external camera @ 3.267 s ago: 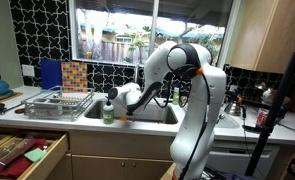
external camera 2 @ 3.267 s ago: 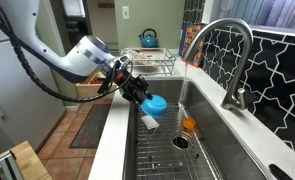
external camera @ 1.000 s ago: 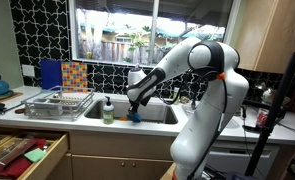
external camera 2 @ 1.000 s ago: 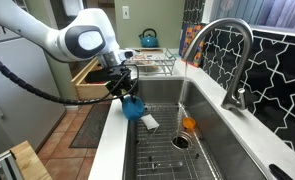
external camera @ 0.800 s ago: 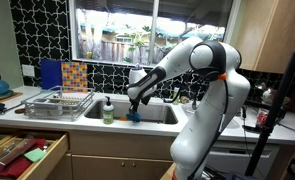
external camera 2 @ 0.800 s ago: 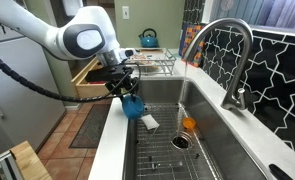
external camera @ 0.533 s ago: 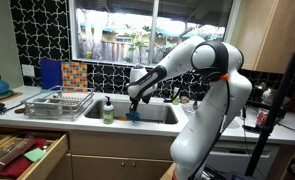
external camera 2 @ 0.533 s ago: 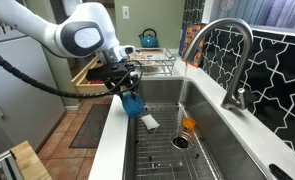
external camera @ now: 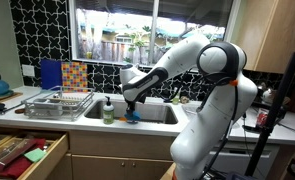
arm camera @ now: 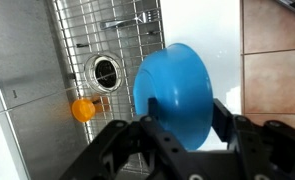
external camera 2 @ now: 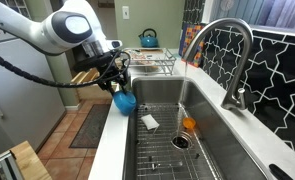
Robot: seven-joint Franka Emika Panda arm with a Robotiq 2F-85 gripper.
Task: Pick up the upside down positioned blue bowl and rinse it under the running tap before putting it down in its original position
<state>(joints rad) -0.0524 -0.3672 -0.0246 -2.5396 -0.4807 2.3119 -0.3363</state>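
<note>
Holding the blue bowl (external camera 2: 124, 100) in the gripper (external camera 2: 120, 86): jaws clamped across its body, one on the base and one at the rim side per wrist view (arm camera: 177, 90). Bowl is airborne, tipped on edge, neither mouth-up nor mouth-down.

Pos: bowl hangs over the front edge of the counter (external camera 2: 112, 140), right at the near rim of the sink (external camera 2: 212, 125). It's across the sink from the tap (external camera 2: 227, 60), so well apart from the spout. In an exterior view only a sliver of blue shows under the wrist (external camera: 133, 117), close to the soap bottle (external camera: 108, 110).

Progress, my read:
- Pick-up: done, bowl off any surface.
- Rinse: can't confirm from these pics. Thin stream visible at the spout, no visible drops on the bowl. Bowl isn't under the spout now, so I'm either pre-rinse or post-rinse. With the bowl over the counter strip, not the basin, I lean post-rinse, low confidence.
- Put-down: not done. Needs flipping mouth-down, then release.

Other stuff in the sink: white scrap (external camera 2: 149, 122), orange item (external camera 2: 189, 125) near the drain (external camera 2: 182, 142). All clear of the bowl.

Risk: wet bowl + pinch grip could slip on rotation.
</note>
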